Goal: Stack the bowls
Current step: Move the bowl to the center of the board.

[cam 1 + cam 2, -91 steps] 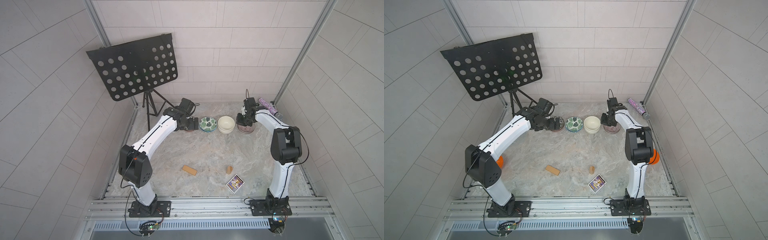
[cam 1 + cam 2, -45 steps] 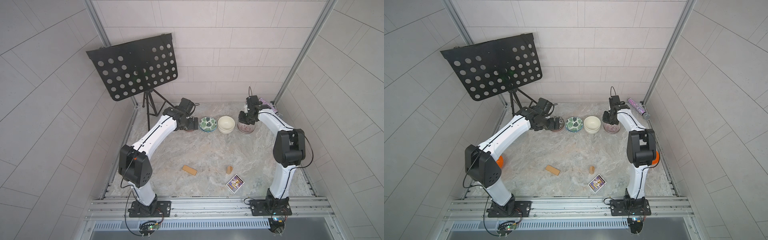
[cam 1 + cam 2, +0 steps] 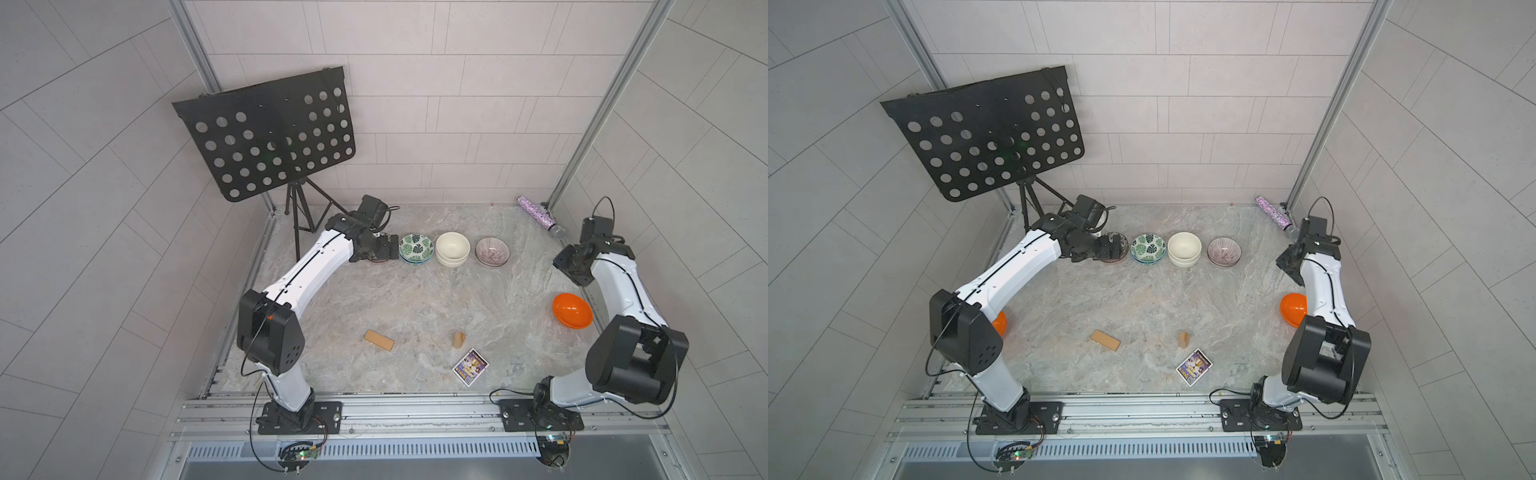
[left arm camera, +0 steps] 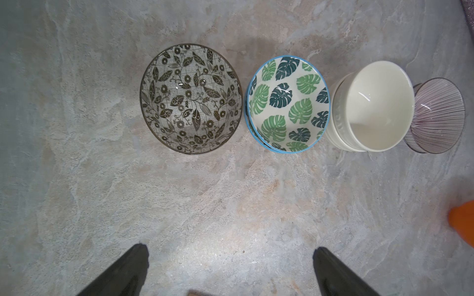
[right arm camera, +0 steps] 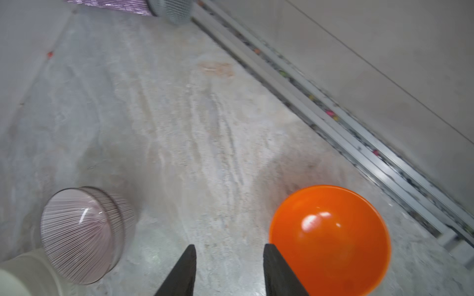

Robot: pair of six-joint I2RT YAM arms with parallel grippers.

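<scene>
A: Grey tiled walls, a marbled table point(image 3: 415, 316). Where are the bowls?

B: In a row at the back, sorted by pattern: black-white leaf bowl point(image 4: 191, 98), green-leaf pair point(image 3: 416, 247) nested, cream pair point(image 3: 452, 248) nested, purple-striped bowl point(image 3: 492, 252). Whether the two end ones are doubled I can't tell.

A: And the orange?

B: Well apart. One orange bowl point(image 3: 572, 310) sits by the right arm, near the edge rail point(image 5: 346, 123). The second orange bowl point(image 3: 999, 323) peeks from behind the left arm.

A: Grippers?

B: The left gripper point(image 4: 230, 249) hangs above the leaf bowl, fingers spread wide, empty. The right gripper point(image 5: 229, 246) has fingers parted, nothing between them, just beside the orange bowl, which is likely its next pick.

A: Obstacles?

B: Two wooden blocks point(image 3: 379, 340) and a card point(image 3: 470, 367) lie towards the front, roughly between the orange bowls. The music stand point(image 3: 270, 133) keeps to its corner.
</scene>
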